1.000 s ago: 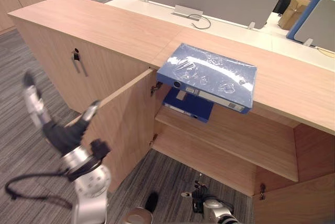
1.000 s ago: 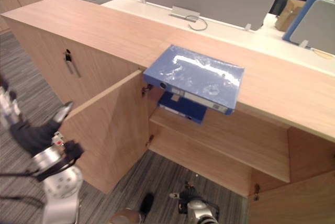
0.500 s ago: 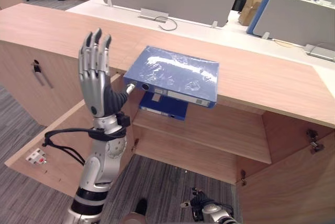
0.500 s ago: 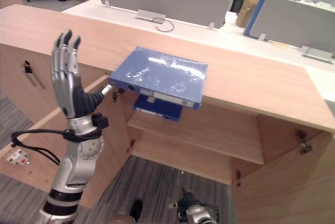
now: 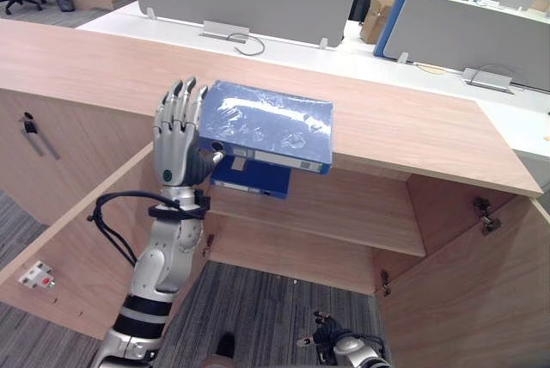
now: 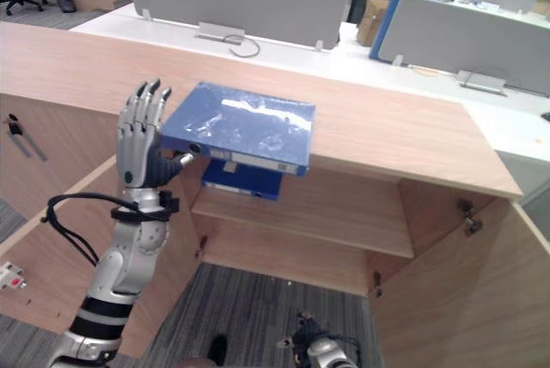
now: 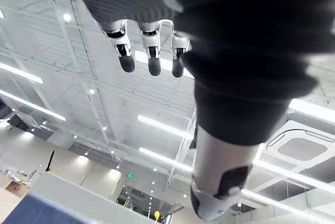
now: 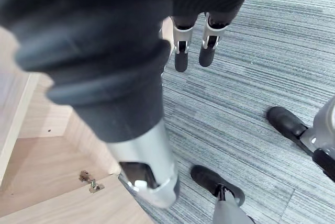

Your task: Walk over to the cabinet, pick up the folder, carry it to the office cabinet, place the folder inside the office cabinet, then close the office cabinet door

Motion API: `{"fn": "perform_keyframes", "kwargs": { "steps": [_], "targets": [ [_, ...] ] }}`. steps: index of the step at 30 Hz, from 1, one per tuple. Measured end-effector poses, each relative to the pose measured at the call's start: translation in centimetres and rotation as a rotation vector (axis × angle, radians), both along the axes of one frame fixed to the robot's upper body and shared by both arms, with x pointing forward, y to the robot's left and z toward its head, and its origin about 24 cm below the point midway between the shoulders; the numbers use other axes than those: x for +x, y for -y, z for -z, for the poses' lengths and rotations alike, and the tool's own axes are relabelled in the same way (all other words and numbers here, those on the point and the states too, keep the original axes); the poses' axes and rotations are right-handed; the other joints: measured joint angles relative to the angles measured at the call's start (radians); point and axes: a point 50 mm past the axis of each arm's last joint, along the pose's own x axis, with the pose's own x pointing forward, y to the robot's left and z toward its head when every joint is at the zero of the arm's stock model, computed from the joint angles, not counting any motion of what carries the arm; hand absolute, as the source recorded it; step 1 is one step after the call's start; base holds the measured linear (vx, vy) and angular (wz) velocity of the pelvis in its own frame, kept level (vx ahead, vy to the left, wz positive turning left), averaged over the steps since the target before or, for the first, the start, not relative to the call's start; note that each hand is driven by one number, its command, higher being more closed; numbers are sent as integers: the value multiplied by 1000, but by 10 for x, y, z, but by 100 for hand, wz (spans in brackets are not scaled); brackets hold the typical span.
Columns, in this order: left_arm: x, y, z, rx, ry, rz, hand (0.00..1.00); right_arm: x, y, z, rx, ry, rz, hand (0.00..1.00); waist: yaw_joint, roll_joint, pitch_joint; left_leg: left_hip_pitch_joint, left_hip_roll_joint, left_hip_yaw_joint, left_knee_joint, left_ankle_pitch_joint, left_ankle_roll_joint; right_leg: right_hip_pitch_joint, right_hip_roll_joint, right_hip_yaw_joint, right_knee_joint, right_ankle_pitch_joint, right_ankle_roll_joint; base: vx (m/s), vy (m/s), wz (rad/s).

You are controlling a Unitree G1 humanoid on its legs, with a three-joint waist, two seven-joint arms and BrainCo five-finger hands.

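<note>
The left hand (image 5: 176, 140), fingers straight, has drawn in just beside the blue folder (image 5: 271, 123) atop the cabinet (image 5: 412, 127).

We are recording the left hand (image 5: 178, 140) sinking slightly, fingers straight, drawing in just beside the folder (image 5: 268, 123).
</note>
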Motion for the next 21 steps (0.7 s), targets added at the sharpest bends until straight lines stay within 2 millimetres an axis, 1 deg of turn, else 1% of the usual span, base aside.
{"fn": "perform_keyframes", "kwargs": {
  "steps": [7, 12, 17, 21],
  "targets": [
    [9, -11, 21, 13, -124, -47, 0, 4, 8, -1, -21, 10, -19, 0, -19, 0, 0, 1, 0, 3, 0, -3, 0, -1, -2, 3, 0, -1, 1, 0, 1, -1],
    [10, -12, 26, 15, -150, -50, 0, 4, 8, -1, -23, 10, -27, 0, -25, 1, 1, 2, -1, 13, 0, -12, -4, -4, -6, 10, -2, -1, 2, 18, 14, -5],
    [12, -14, 34, 18, -204, -53, 0, 7, 7, -3, -19, 26, -48, 0, -48, 1, 1, 2, -1, 27, 0, -19, -2, -7, -6, 23, -9, -1, 3, 26, 5, -7],
    [12, -12, 35, 22, -214, -42, 0, 9, 7, -4, -17, 34, -47, 0, -55, 2, 1, 3, -2, 34, 0, -23, -2, -9, -6, 29, -13, -1, 3, 39, 6, -7]
  ]
}}
